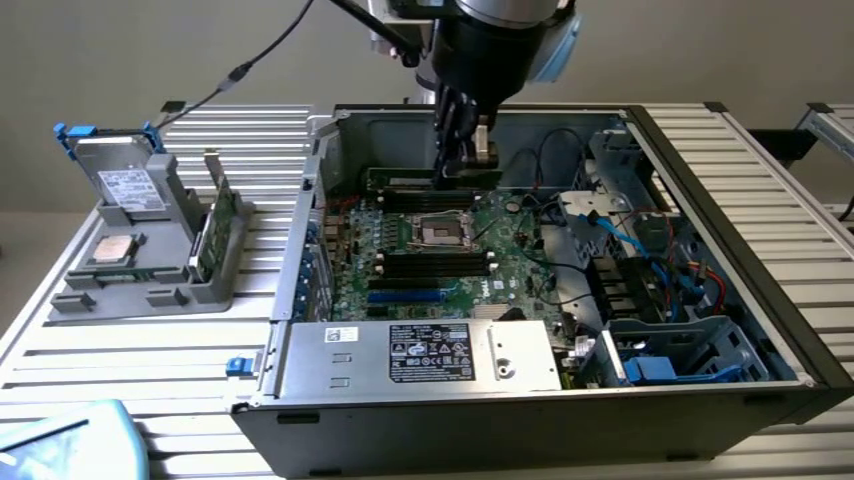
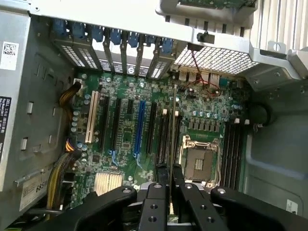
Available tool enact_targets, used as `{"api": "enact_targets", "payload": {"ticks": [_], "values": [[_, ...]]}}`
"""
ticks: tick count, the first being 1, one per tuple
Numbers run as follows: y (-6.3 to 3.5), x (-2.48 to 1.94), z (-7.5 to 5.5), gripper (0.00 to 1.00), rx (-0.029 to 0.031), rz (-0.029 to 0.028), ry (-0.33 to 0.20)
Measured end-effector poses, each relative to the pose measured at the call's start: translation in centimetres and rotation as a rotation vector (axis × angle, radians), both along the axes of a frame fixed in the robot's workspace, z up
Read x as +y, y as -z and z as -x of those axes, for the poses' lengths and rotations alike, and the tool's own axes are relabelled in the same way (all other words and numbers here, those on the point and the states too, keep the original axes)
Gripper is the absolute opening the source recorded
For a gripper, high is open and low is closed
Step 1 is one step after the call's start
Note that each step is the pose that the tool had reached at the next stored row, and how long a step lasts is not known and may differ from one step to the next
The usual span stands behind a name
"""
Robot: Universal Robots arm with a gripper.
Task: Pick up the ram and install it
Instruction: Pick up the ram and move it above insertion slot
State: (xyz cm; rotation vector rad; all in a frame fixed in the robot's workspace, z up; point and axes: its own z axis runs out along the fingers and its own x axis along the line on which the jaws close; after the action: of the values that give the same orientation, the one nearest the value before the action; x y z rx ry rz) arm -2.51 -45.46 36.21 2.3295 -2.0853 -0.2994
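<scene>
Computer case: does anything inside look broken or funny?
Nothing looks broken or spilled. One odd spot: the processor socket in the middle of the motherboard is empty, while a silver chip lies outside on the grey tray. The ram hangs level in the jaws.

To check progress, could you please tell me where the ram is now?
In the exterior view, the ram is gripped by the claw inside the open computer case, high over the motherboard, above the memory slots on the near side of the empty processor socket.
</scene>
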Motion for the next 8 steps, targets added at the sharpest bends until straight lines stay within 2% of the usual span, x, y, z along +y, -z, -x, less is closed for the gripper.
{"api": "enact_targets", "payload": {"ticks": [2,7,8], "values": [[0.36,0.17,-0.1,0.15,0.0001,0.0002,0.004],[1.15,1.35,-0.2,0.15,-0.0005,0.0000,0.005],[1.32,1.76,-0.2,0.15,-0.0025,0.0003,0.005]]}}
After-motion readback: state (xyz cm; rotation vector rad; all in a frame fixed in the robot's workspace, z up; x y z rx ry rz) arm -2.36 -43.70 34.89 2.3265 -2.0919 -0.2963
